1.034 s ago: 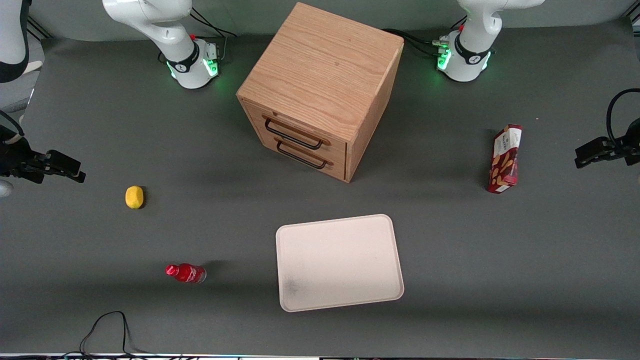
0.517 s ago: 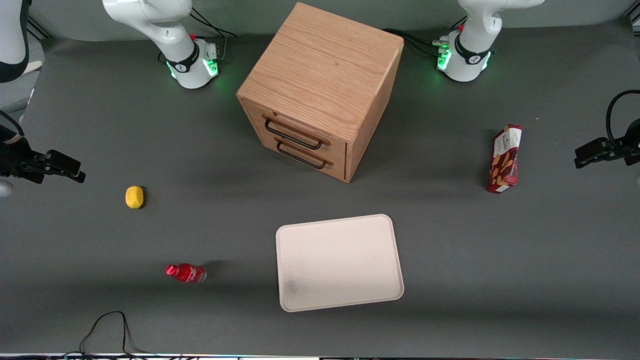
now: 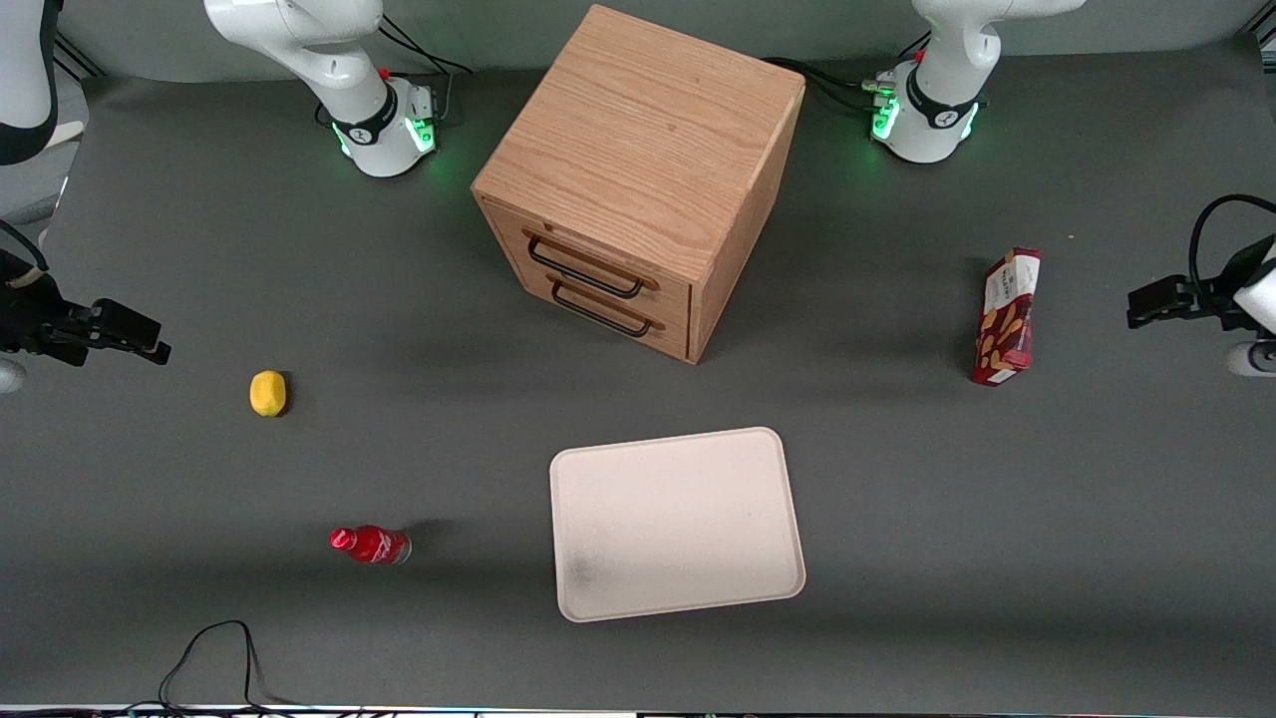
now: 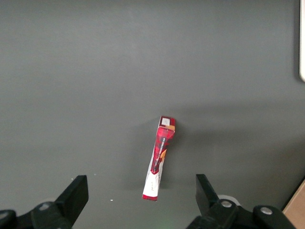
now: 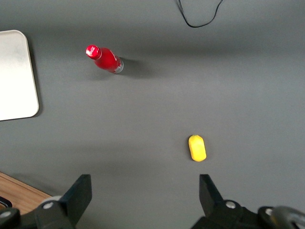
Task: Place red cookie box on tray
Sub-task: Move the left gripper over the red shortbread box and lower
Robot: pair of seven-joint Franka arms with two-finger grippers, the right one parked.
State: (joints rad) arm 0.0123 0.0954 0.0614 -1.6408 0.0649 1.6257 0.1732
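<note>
1. I see the red cookie box (image 3: 1007, 317) standing on its long edge on the table (image 3: 897, 499), toward the working arm's end, untouched.
2. My gripper (image 4: 142, 200) hovers high above the table near that end's edge, jaws spread wide, holding nothing, well apart from the box.
3. The tray (image 3: 676, 523) lies near the table's front-camera edge, nearer the camera than the wooden drawer cabinet (image 3: 638, 179).

My gripper (image 4: 138, 200) has black matt plastic fingers (image 4: 74, 193), spread wide at 3 o'clock from the red cookie box (image 4: 159, 157), which is shiny printed card. The table (image 3: 897, 519) is dull grey cloth. The tray (image 3: 678, 524) looks smooth, matt cream plastic. The cabinet (image 3: 638, 150) is grainy wood.
</note>
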